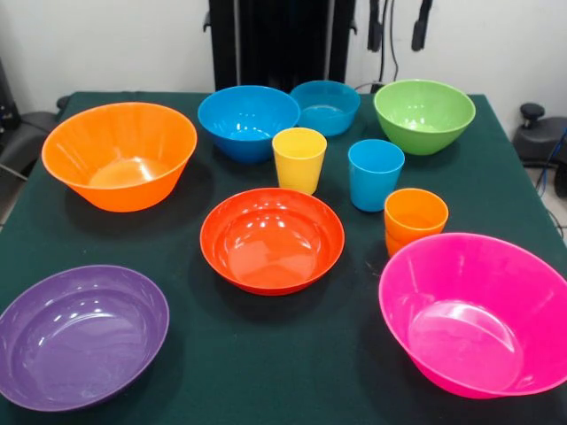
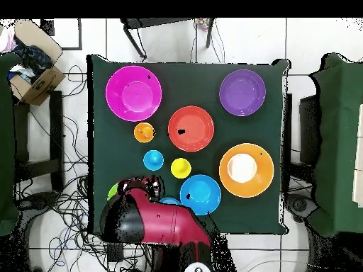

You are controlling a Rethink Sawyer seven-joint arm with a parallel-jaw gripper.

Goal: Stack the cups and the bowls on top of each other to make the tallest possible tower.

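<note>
From the overhead camera I see the red and black arm [image 2: 152, 223] drawn back over the robot-side edge of the dark green table [image 1: 266, 372], and its gripper [image 2: 142, 188] sits above that edge. I cannot tell how far the gripper is parted, and I see nothing held in it.

The glossy green plastic bowl [image 1: 424, 115] lies partly under the gripper. The smaller blue plastic bowl [image 1: 325, 106] is just beside the gripper, touching the larger blue plastic bowl [image 1: 248, 121].

A little farther out from the gripper stand the blue tapered plastic cup [image 1: 376, 173] and the yellow tapered plastic cup [image 1: 299, 158], upright and apart. Beyond the blue cup are the nested orange plastic cups [image 1: 415, 219], which stand just beside the big pink plastic bowl [image 1: 474, 314], at the corner far from the gripper.

The shallow red-orange plastic bowl [image 1: 272, 239] rests mid-table, past the yellow cup. The big orange plastic bowl [image 1: 120, 155] is well off to the gripper's side. The purple plastic bowl [image 1: 80, 335] is at the farthest corner.

Every bowl sits open side up on its own on the cloth, so nothing is stacked except the orange cups.
</note>
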